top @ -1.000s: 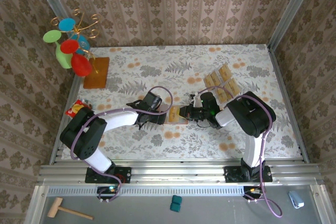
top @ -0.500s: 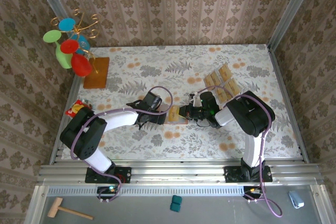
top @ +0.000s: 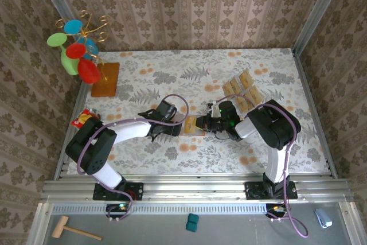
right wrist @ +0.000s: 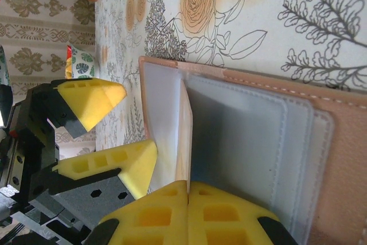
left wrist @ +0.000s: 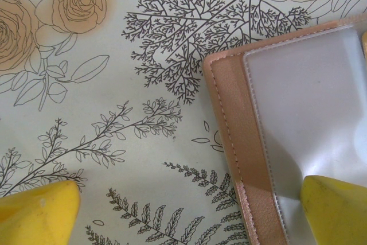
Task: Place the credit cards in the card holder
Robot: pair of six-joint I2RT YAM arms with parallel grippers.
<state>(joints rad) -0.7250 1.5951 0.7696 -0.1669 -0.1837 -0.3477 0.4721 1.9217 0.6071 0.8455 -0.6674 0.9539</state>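
Credit card (right wrist: 184, 136), clamped edge-on in the right gripper (right wrist: 187, 189), meets the clear pocket of the card holder (right wrist: 344, 142). Left gripper (left wrist: 189, 196), spread apart, rests one fingertip (left wrist: 335, 210) on it.

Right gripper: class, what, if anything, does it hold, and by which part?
A credit card, pinched at its near end between the right gripper fingertips, edge-on over the card holder.

Floral-print surface (top: 172, 64) open far middle; left end effector (top: 180, 125), right end effector (right wrist: 188, 189) hem reddish-brown leather card holder (left wrist: 229, 119); orange-brown wooden board (top: 105, 80) far left.
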